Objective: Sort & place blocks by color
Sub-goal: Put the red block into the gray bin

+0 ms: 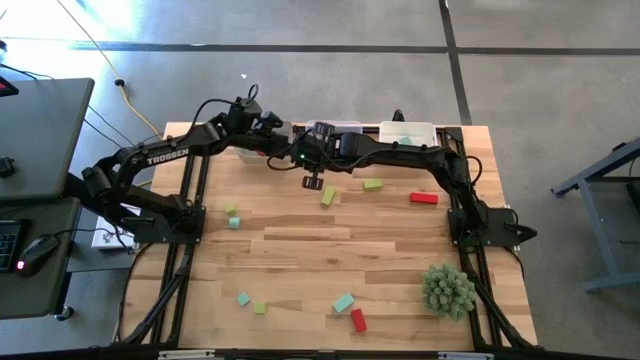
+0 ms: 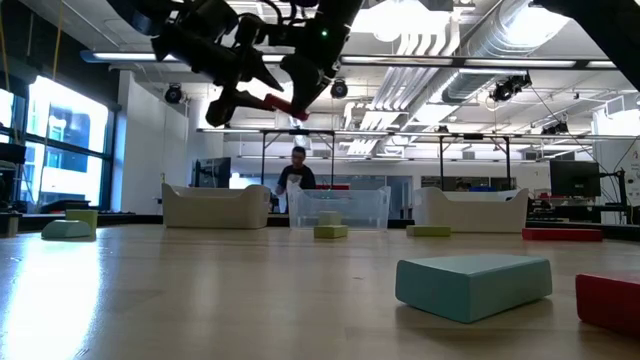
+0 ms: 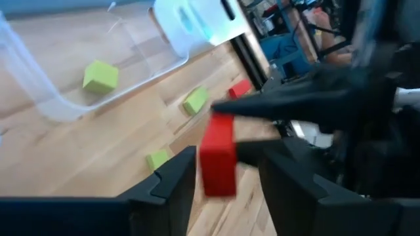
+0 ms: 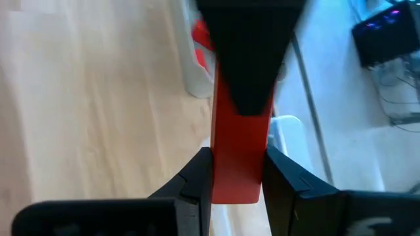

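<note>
Right claw [image 4: 237, 180] grips red block [image 4: 239, 147]; left claw [image 3: 226, 177] flanks it.

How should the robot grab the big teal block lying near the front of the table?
Come straight down from above and pinch the teal block at its middle, across its two long sides. It lies flat on the table and turned slantwise, so the fingers should turn to match that slant.

A red block [image 4: 237, 157] hangs above the table; other blocks [image 1: 343, 302] lie scattered.
</note>
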